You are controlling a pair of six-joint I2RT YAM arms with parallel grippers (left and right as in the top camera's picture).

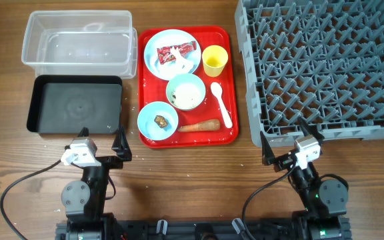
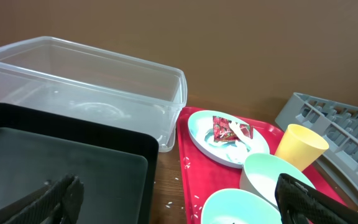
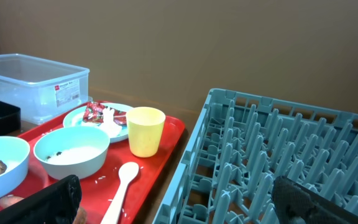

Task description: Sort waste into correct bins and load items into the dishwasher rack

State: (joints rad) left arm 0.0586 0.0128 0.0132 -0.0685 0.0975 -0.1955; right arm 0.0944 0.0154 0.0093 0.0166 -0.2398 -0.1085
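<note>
**Sorting not begun: both pincers wide open, nothing held**

The dishwasher rack [image 1: 322, 67] is set at the far right corner of the desk, with nothing loaded in it. The clear tub [image 1: 79, 37] is placed at the far left corner, and the black bin [image 1: 75, 103] sits just nearer the front edge; no waste is seen in either. Between bins and rack, the red tray [image 1: 187, 142] is laid mid-desk. At the near edge, the left pincer [image 1: 102, 139] and the right pincer [image 1: 287, 141] are held spread wide, with nothing gripped.

The tray carries the plate [image 1: 157, 48], the whitish-green bowl [image 1: 186, 91], the light-blue bowl [image 1: 149, 125], the yellow cup [image 1: 215, 60], the spoon [image 1: 220, 103] and the carrot piece [image 1: 199, 125]. The red wrapper [image 1: 177, 51] and the tissue [image 1: 177, 64] are found on the plate, and the brown scrap [image 1: 160, 120] in the light-blue bowl.

The waste-sorting step is judged to be still to begin. A reach by the left pincer to the wrapper seems called for, with the jaws narrowed before closing.
</note>
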